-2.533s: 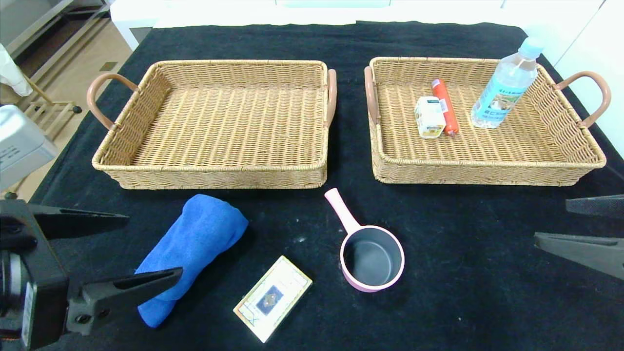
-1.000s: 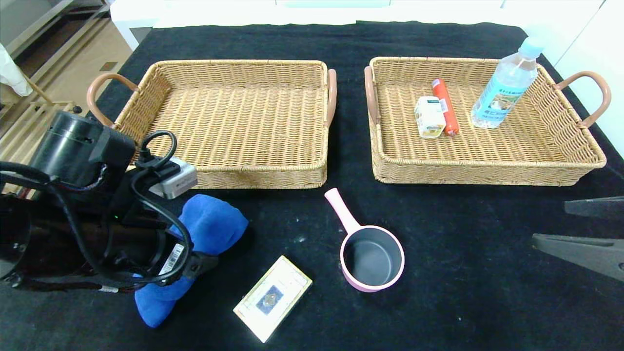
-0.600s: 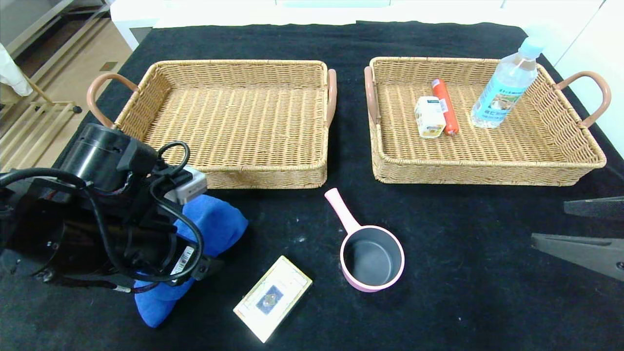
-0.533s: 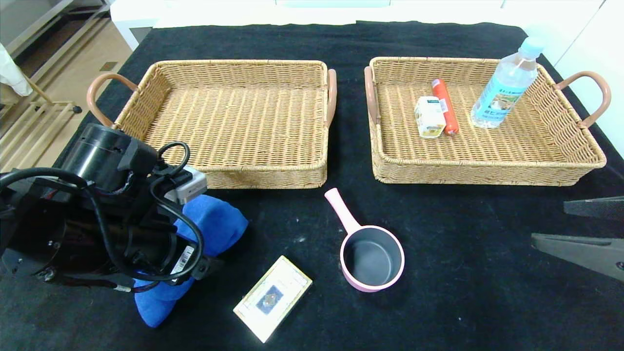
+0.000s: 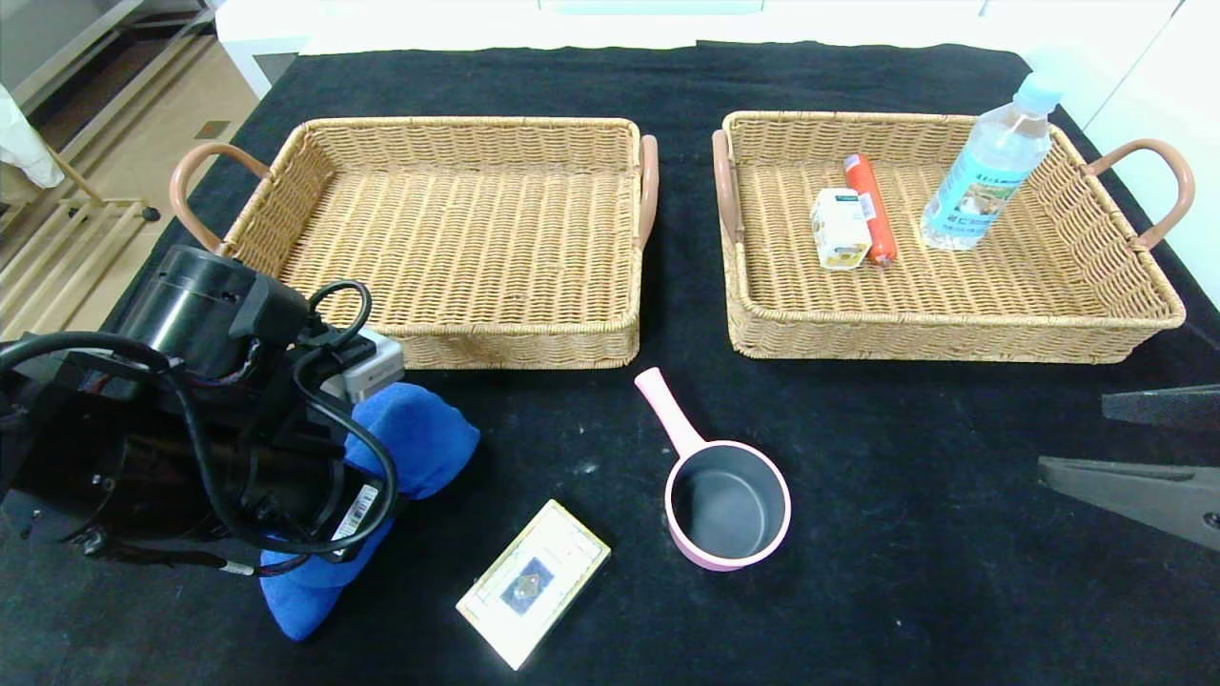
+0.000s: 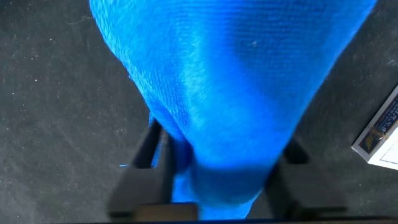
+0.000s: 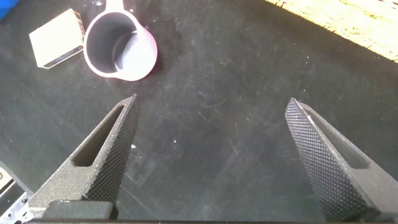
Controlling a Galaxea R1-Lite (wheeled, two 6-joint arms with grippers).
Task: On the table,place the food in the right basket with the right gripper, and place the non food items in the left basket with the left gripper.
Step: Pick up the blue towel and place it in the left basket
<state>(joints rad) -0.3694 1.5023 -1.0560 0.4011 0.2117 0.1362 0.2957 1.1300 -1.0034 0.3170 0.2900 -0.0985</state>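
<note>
A rolled blue towel (image 5: pixel 419 443) lies in front of the left basket (image 5: pixel 429 335). My left gripper (image 5: pixel 329 510) is down over the towel's middle, its fingers on either side and pinching the cloth (image 6: pixel 236 81). A pink saucepan (image 5: pixel 729 505) and a flat card box (image 5: pixel 534 581) lie on the black cloth. The right basket (image 5: pixel 944 326) holds a red sausage (image 5: pixel 869 208), a small white carton (image 5: pixel 841 229) and a water bottle (image 5: pixel 986 167). My right gripper (image 5: pixel 1077 433) is open and empty at the right edge, above bare cloth (image 7: pixel 211 102).
The left basket holds nothing. The saucepan (image 7: pixel 121 46) and card box (image 7: pixel 56 38) show far off in the right wrist view. The box corner (image 6: pixel 379 134) lies close beside the towel. The table's left edge drops to the floor.
My left arm swung in from the left edge and came down onto the towel. In the last half second the towel has been squeezed narrower. The right arm has not moved.
</note>
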